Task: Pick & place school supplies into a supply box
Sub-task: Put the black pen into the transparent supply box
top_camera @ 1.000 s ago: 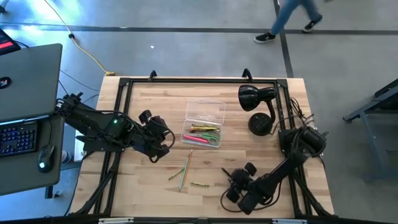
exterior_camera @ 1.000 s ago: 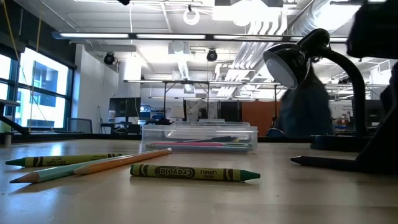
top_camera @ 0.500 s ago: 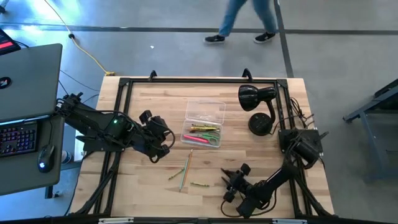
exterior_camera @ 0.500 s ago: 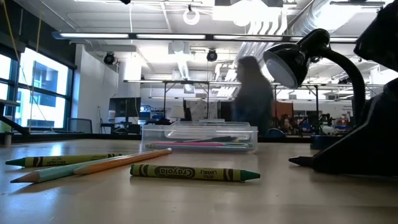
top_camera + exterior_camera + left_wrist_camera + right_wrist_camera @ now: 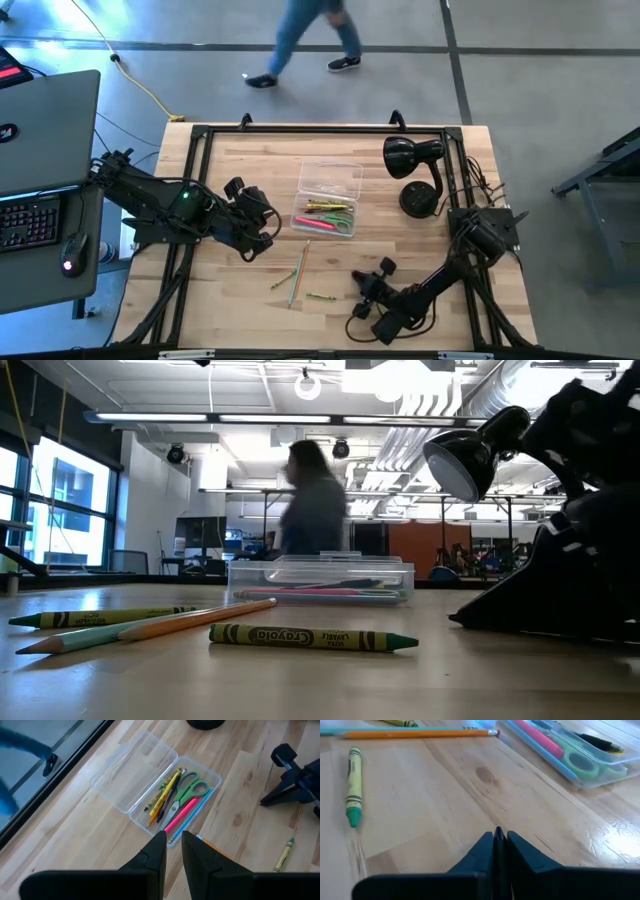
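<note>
a: where's your right end effector (image 5: 362, 296)?
b: low on the bench (image 5: 240, 290), fingers pressed closed on nothing, near the green crayon (image 5: 320, 296).
a: left end effector (image 5: 170, 851)?
b: fingers nearly together, empty, beside the clear box (image 5: 328, 197); scissors (image 5: 184, 790) and pencils inside.

The high view looks straight down on the whole table (image 5: 400, 240). The low view sits at tabletop level, close to a crayon (image 5: 312, 638), facing the room. The left wrist view looks steeply down on the box (image 5: 172, 795) from above. The right wrist view skims low over the wood. All four share the box and the crayon.
</note>
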You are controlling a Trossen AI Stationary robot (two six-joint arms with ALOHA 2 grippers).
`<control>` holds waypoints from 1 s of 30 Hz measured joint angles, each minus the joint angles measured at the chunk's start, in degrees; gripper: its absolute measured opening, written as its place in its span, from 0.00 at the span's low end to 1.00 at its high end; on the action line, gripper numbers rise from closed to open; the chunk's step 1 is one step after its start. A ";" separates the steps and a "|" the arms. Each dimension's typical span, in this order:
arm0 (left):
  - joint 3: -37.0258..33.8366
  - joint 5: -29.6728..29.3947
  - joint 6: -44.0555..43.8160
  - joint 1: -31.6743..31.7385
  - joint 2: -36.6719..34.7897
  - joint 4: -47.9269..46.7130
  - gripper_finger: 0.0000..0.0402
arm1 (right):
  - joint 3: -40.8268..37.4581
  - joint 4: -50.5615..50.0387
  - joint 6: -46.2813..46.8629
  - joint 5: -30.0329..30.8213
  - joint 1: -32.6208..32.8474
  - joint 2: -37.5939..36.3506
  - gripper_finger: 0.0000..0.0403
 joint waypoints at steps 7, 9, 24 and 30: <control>0.00 -0.01 0.00 0.01 0.00 0.47 0.22 | -0.30 -0.94 -16.33 2.40 -5.63 -12.00 0.03; 0.00 -0.07 0.00 0.01 0.00 0.94 0.22 | -0.11 -0.20 -23.16 2.79 -9.04 -16.08 0.04; 0.04 -0.34 0.20 0.01 -0.02 0.00 0.22 | 0.00 27.43 -60.72 -29.99 -35.72 -18.12 0.05; 0.04 -0.46 0.04 0.00 -0.02 -0.17 0.22 | -0.05 28.97 -60.62 -40.94 -40.27 -15.09 0.10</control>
